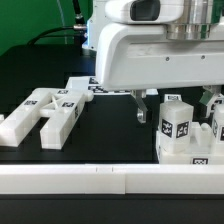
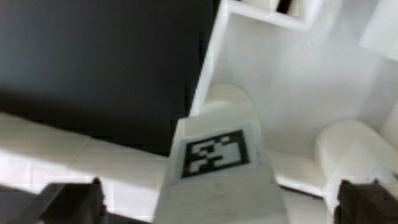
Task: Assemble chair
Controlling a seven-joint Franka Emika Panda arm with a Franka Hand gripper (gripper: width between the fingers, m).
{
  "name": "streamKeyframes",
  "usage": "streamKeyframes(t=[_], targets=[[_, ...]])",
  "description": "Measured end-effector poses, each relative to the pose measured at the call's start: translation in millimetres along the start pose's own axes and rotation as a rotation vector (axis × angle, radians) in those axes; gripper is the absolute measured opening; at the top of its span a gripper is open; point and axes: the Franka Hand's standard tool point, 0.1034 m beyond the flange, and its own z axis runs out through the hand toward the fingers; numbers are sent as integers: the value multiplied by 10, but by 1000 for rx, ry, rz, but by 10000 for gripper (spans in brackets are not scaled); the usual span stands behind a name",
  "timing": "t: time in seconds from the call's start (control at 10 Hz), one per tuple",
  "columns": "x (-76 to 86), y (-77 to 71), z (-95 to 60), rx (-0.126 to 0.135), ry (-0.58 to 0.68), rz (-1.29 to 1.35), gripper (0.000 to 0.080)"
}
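gripper point(image 1: 172, 116) fingers point(image 2: 61, 203) spread wide, one on each side of the upright tagged post point(image 1: 177, 122), no contact visible, nothing grasped. post is part of the chair body point(image 1: 190, 150), at 4 o'clock in the exterior view. loose bars point(image 1: 45, 112) lie flat at 9 o'clock, well apart. white rail point(image 1: 100, 180) runs across at 6 o'clock.

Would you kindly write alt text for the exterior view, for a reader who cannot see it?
A large white robot gripper hangs low over a black table, beside an upright tagged white chair block on the exterior view's right. Long tagged chair bars lie flat on that view's left, and a white rail runs across the foreground.
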Motion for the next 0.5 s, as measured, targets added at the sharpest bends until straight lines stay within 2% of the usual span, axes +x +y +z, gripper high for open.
streamKeyframes(t=[0.2, 0.3, 0.4, 0.5], targets=[[-1, 3, 0, -1, 0, -29, 649], [-2, 3, 1, -1, -1, -29, 536], [-2, 3, 1, -1, 0, -15, 536], [-2, 3, 1, -1, -1, -3, 352]])
